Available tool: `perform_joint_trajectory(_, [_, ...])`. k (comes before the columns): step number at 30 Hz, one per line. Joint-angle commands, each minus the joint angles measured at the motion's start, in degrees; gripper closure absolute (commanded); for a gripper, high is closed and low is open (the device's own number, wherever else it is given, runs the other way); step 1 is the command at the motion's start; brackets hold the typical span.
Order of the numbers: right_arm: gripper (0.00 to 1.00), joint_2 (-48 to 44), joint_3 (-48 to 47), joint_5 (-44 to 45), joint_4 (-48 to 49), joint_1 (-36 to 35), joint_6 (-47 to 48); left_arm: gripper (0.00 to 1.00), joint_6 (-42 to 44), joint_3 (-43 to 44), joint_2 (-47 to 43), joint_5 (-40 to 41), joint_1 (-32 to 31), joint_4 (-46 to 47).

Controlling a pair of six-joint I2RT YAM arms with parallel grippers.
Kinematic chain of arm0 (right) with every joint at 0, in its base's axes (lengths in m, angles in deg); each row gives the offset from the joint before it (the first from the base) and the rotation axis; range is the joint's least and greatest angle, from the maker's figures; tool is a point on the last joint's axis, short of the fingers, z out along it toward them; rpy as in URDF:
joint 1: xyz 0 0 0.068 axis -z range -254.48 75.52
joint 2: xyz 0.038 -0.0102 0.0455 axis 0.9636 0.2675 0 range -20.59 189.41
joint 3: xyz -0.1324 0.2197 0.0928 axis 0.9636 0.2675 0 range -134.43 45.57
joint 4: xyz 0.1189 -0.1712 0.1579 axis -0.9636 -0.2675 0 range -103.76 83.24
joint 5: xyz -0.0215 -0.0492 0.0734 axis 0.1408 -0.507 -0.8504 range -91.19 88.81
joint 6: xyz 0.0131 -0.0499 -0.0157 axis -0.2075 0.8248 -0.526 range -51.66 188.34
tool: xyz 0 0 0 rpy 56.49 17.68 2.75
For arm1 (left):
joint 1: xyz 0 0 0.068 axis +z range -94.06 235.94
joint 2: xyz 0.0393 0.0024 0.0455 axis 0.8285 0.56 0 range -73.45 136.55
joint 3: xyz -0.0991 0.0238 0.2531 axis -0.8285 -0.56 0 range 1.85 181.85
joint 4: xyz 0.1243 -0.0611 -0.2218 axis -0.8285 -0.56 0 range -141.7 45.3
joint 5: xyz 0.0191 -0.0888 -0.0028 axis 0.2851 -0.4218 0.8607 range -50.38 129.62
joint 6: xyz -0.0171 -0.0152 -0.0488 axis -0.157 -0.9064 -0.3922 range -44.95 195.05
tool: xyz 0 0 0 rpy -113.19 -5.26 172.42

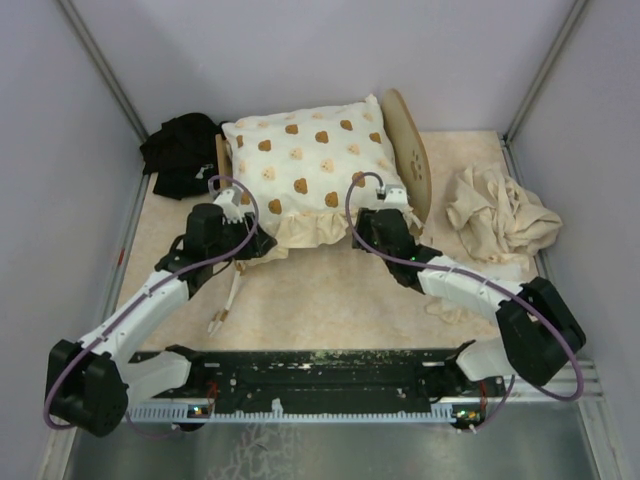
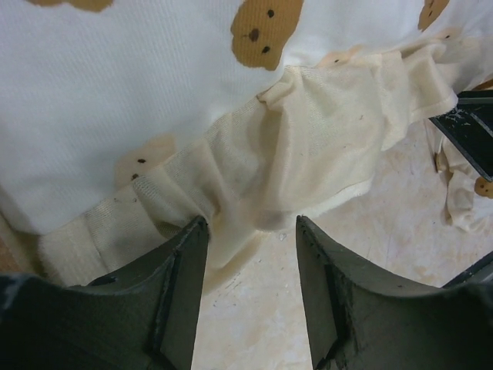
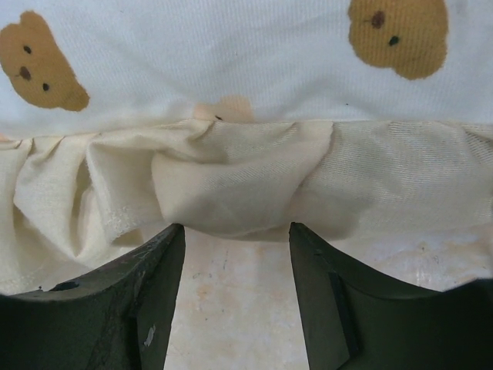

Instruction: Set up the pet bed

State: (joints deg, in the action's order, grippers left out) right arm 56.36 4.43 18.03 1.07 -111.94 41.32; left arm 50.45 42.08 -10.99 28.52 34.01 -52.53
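Observation:
The pet bed lies at the back of the table, its rounded light-wood headboard (image 1: pixel 408 150) with the paw cutout on the right. Its striped mattress is hidden under the cream frilled cushion (image 1: pixel 310 165) with brown bear prints, which covers the frame. My left gripper (image 1: pixel 238 212) is open at the cushion's near-left frill (image 2: pixel 308 154), with the fingertips (image 2: pixel 194 231) just touching its edge. My right gripper (image 1: pixel 388 208) is open at the near-right frill (image 3: pixel 246 185), which hangs just beyond the fingertips (image 3: pixel 173 235). The frill's edge sits between the left jaws; nothing sits between the right jaws.
A crumpled beige cloth (image 1: pixel 500 215) lies at the right, near the right arm. A black cloth (image 1: pixel 180 150) is bunched at the back left corner. A thin pale cord (image 1: pixel 225 305) lies on the mat under the left arm. Walls close in both sides.

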Motion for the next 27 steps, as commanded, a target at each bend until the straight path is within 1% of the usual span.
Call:
perform_joint_trajectory(1, [0.43,1.12,-2.81,2.23,3.16,-0.78,0.27,0.50,-0.83,-1.16,0.48,1.20,-0.55,1.86])
perform_joint_trajectory(4, [0.45,1.59,-1.91,4.10,4.70,-0.78,1.69,0.68,-0.32,-1.52,0.14,2.24,-0.65,1.36])
perform_joint_trajectory(6, [0.51,2.03,-0.98,6.89,5.44,-0.78,3.19,0.81,0.30,-1.51,0.05,2.60,-0.61,0.38])
perform_joint_trajectory(7, [0.57,1.95,-0.24,8.44,5.96,-0.78,3.85,0.87,0.60,-1.47,0.04,2.71,-0.61,-0.18])
perform_joint_trajectory(9, [0.80,0.72,2.17,10.16,9.16,-0.79,6.90,0.98,1.06,-1.53,0.05,3.04,-0.65,-1.05])
perform_joint_trajectory(10, [0.95,-0.16,3.46,10.70,10.64,-0.79,8.17,1.00,1.20,-1.67,0.04,3.39,-0.63,-1.57])
perform_joint_trajectory(11, [1.00,-1.00,4.53,11.03,11.75,-0.79,9.52,1.00,1.41,-1.85,-0.04,3.74,-0.64,-1.98])
perform_joint_trajectory(13, [1.00,-2.88,6.34,11.73,11.65,-0.63,10.23,1.00,1.87,-2.37,-0.22,4.87,-0.64,-2.92])
perform_joint_trajectory(19, [1.00,-9.12,14.56,10.11,12.80,0.46,10.23,1.00,3.40,-4.71,-2.78,9.96,-0.65,-6.66])
perform_joint_trajectory(22, [1.00,-10.95,16.70,8.45,12.99,2.07,10.42,1.00,3.45,-5.54,-4.32,10.29,-0.65,-7.18])
perform_joint_trajectory(25, [1.00,-12.10,16.89,6.81,12.73,3.35,11.42,0.99,2.42,-4.20,-5.65,7.80,-0.61,-8.12])
perform_joint_trajectory(26, [1.00,-12.32,16.69,6.14,12.73,3.57,11.80,0.93,2.02,-3.51,-5.98,6.50,-0.65,-8.16])
perform_joint_trajectory(27, [1.00,-12.42,16.46,5.64,12.72,3.78,12.08,0.83,1.64,-2.62,-6.33,5.13,-0.66,-8.07])
